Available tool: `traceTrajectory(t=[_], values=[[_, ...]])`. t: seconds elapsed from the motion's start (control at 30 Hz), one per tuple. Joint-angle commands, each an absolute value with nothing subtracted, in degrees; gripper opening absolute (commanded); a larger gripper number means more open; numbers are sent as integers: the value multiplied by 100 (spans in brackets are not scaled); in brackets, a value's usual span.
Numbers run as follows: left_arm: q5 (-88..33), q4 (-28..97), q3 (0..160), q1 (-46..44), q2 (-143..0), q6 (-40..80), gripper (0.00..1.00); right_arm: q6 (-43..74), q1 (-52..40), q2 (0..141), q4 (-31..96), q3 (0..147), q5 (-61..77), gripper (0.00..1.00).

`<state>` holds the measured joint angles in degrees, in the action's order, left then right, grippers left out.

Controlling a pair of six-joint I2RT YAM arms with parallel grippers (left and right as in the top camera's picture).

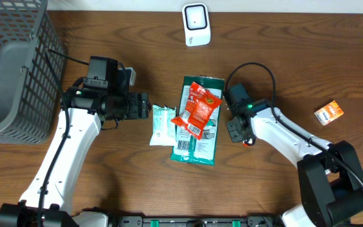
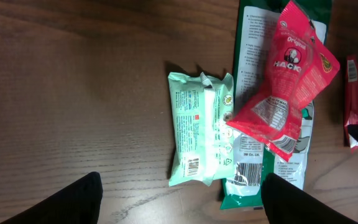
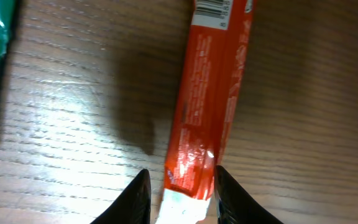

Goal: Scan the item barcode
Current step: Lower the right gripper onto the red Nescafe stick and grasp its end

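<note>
One table (image 1: 282, 38) carries one grey basket (image 1: 11, 69) far left, five packets and one white scanner (image 1: 196, 24) far centre, where the jaws of the left arm (image 1: 74, 135) gape wide and empty just left of the mint packet (image 1: 162, 126), while those of the right arm (image 1: 282, 135) narrowly straddle the slim red stick packet (image 3: 207, 93) lying right of the green packet (image 1: 197, 148), grip impossible to tell.

We find bare table (image 1: 169, 60) between the scanner (image 1: 196, 24) and the packet pile (image 1: 197, 120); the basket (image 1: 11, 69) walls off the left.
</note>
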<state>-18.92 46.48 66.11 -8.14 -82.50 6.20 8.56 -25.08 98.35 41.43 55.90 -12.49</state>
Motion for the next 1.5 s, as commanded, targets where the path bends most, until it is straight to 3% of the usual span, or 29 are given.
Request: traceTrajectory(t=[0.0,0.4,0.73,1.13,1.3,1.47], values=[[-1855,4668,6672,-810,-8200,652,82,1094,-2676,9782,4143,5592,-1422,29],[-1855,4668,6672,-810,-8200,652,82,1328,-2705,9786,3964,5415,-1710,31],[-1855,4668,6672,-810,-8200,652,82,1326,-2705,9789,3640,5074,-1710,26],[-1855,4668,6672,-810,-8200,652,82,1323,-2705,9789,3341,4829,-1706,15],[-1855,4668,6672,-810,-8200,652,82,1323,-2703,9786,3194,4845,-1135,2],[-1855,4668,6672,-810,-8200,652,82,1323,-2578,9695,3592,5081,-875,1]])
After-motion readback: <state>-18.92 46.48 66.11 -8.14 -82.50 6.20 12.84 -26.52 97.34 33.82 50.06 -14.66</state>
